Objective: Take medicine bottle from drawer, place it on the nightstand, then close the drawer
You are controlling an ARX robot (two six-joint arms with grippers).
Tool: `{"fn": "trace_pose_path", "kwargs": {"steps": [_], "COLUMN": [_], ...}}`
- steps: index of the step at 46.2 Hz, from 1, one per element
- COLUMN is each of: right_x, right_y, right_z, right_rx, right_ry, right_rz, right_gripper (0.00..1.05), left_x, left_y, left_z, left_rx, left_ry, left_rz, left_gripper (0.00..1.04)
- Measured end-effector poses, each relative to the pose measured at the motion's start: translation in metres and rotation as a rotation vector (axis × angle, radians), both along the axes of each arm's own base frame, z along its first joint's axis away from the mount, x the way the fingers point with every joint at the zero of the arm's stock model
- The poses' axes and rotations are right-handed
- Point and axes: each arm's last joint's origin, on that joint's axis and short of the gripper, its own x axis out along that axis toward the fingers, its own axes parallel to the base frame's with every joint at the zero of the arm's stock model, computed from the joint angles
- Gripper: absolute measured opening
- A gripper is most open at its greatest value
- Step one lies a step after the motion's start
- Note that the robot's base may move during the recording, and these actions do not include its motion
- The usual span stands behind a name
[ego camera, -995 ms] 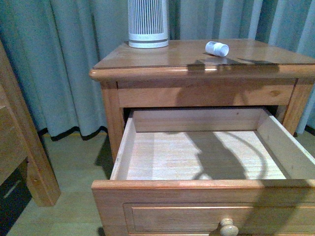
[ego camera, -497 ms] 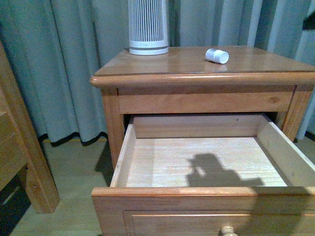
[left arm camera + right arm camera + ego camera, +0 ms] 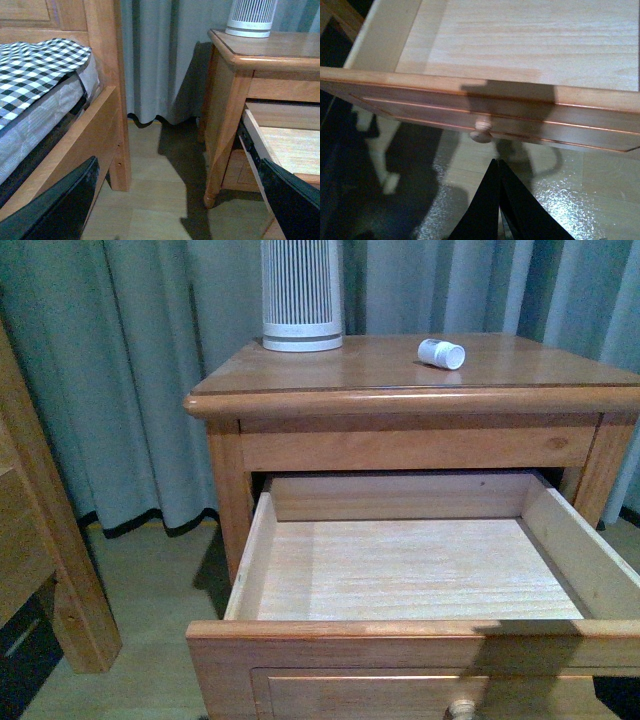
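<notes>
The medicine bottle [image 3: 441, 353] lies on its side on the nightstand [image 3: 330, 365] top, in the upper right of the front view, well apart from the white ribbed device [image 3: 300, 295] at upper centre. The drawer [image 3: 420, 570] fills the lower half of the frame, pulled out wide, its pale inside bare. Fetching and placing are still to come. The right gripper [image 3: 498, 167], fingers pressed together and holding nothing, sits near the round knob [image 3: 481, 131] on the drawer front, not touching it. The left gripper [image 3: 177, 170] is spread wide over the floor [image 3: 155, 150] between bed frame [image 3: 107, 90] and nightstand. The next move calls for fetching something to place in the open drawer.
</notes>
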Motion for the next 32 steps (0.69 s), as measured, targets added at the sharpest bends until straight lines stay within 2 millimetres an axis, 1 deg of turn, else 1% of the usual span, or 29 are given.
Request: {"fn": "trace_pose_path", "kwargs": {"steps": [6, 9, 15, 23, 27, 32], "right_x": [0.006, 0.011, 0.022, 0.031, 0.042, 0.054], "right_y": [0.002, 0.003, 0.007, 0.008, 0.006, 0.005], "right_z": [-0.027, -0.041, -0.062, -0.081, -0.093, -0.099], "right_rx": [-0.048, -0.096, -0.157, -0.205, -0.234, -0.251], "right_ry": [-0.020, -0.062, -0.115, -0.118, -0.122, -0.136], "right_rz": [-0.027, -0.021, -0.011, -0.004, -0.016, -0.028], "right_gripper": [0.03, 0.03, 0.03, 0.03, 0.03, 0.03], "left_x": [0.000, 0.000, 0.000, 0.000, 0.000, 0.000], "left_y": [0.000, 0.000, 0.000, 0.000, 0.000, 0.000], "left_z": [0.000, 0.000, 0.000, 0.000, 0.000, 0.000], "left_rx": [0.000, 0.000, 0.000, 0.000, 0.000, 0.000], "left_ry": [0.000, 0.000, 0.000, 0.000, 0.000, 0.000], "left_rz": [0.000, 0.000, 0.000, 0.000, 0.000, 0.000], "left_gripper": [0.98, 0.98, 0.98, 0.98, 0.98, 0.98]}}
